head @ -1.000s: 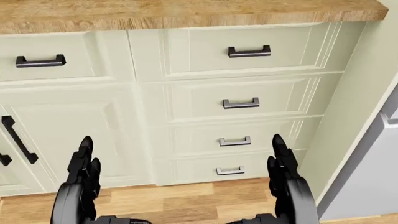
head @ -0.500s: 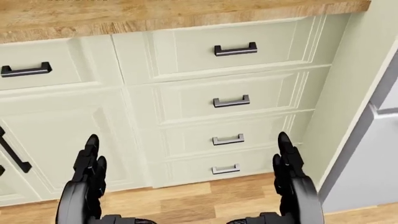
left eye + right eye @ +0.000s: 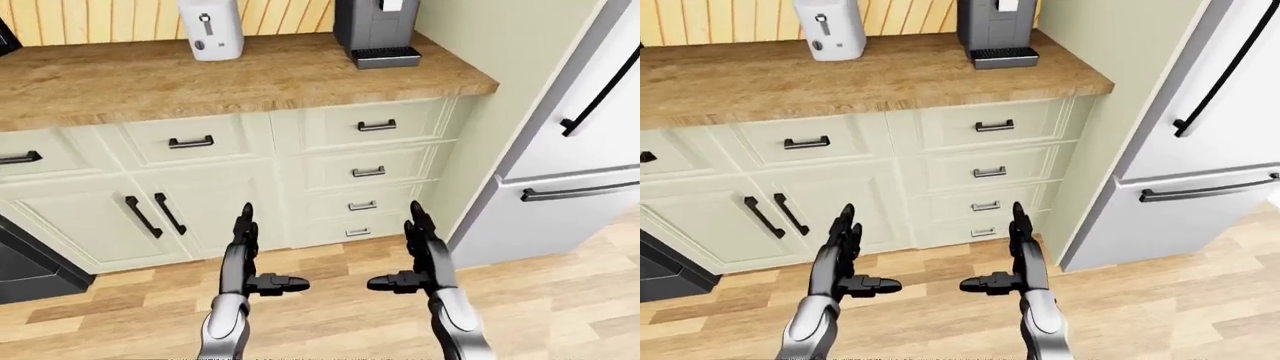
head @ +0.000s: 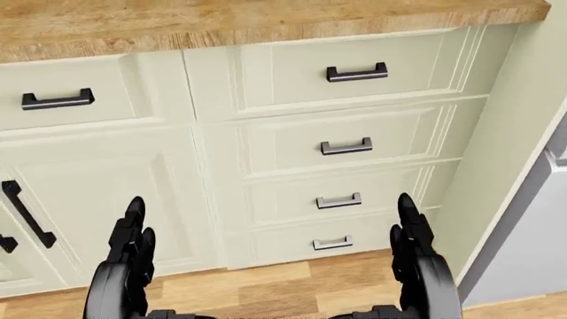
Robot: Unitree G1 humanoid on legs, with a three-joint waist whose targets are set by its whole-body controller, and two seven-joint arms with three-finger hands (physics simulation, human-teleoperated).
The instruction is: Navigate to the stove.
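Note:
A black appliance (image 3: 28, 264) shows at the left edge of the left-eye view, low beside the cream cabinets; only its corner is in view, so I cannot tell if it is the stove. My left hand (image 3: 250, 255) and right hand (image 3: 415, 251) are held out over the floor, fingers straight and open, both empty. They stand apart from the cabinets. In the head view the left hand (image 4: 131, 239) and the right hand (image 4: 412, 236) rise from the bottom edge.
A wooden counter (image 3: 250, 75) tops cream cabinets with a stack of drawers (image 3: 370, 172) and two doors (image 3: 150, 214). A white toaster (image 3: 211, 28) and a dark coffee machine (image 3: 375, 30) stand on it. A steel fridge (image 3: 570, 172) fills the right. The floor is wood planks (image 3: 560, 300).
The whole head view shifted left, then back to the right: the camera moved, not the cabinets. Both hands stay open in the same pose.

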